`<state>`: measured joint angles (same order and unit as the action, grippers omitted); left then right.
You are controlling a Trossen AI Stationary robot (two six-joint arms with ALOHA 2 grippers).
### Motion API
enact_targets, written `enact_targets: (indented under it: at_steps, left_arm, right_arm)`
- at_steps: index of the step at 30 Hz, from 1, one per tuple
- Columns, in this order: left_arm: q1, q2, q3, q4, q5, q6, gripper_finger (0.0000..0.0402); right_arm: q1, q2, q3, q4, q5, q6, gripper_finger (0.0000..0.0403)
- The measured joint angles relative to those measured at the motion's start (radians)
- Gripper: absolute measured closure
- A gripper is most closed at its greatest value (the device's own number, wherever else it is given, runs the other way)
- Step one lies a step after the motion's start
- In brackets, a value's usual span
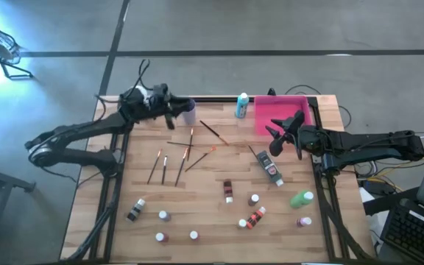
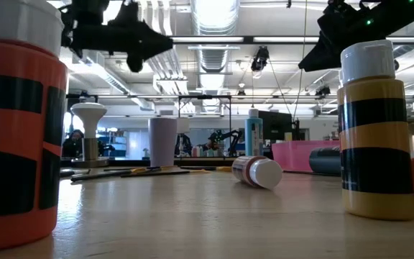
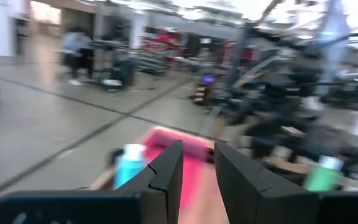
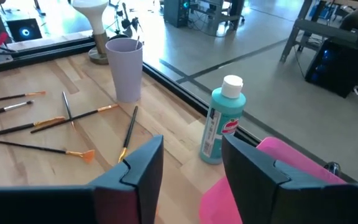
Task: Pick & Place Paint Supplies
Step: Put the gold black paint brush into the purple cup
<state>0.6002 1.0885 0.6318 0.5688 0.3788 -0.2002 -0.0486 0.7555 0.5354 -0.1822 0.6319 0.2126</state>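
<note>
Both my grippers hang empty above the table's far edge.

My left gripper (image 1: 185, 109), fingers slightly apart, is over the lilac cup (image 1: 188, 112); my right gripper (image 4: 191, 163), parted, is over the pink tray (image 1: 280, 114) near an upright teal bottle (image 4: 221, 119). Thin brushes (image 1: 162, 166) lie scattered mid-table at varied angles. Small white-capped bottles (image 1: 255, 199) stand nearer, one striped bottle (image 2: 257, 172) on its side.
</note>
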Motion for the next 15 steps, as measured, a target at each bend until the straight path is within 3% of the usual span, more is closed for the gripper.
enact_targets:
  at_steps: [8, 15]
  left_arm:
    - [-0.267, -0.085, -0.106, 0.123, -0.136, 0.001, 0.0305]
    - [-0.421, -0.083, -0.142, 0.175, -0.154, 0.046, 0.0305]
  right_arm:
    - [0.0, 0.014, 0.0, 0.016, -0.001, -0.003, 0.0274]
    - [0.0, 0.093, -0.001, 0.09, -0.001, -0.007, 0.0292]
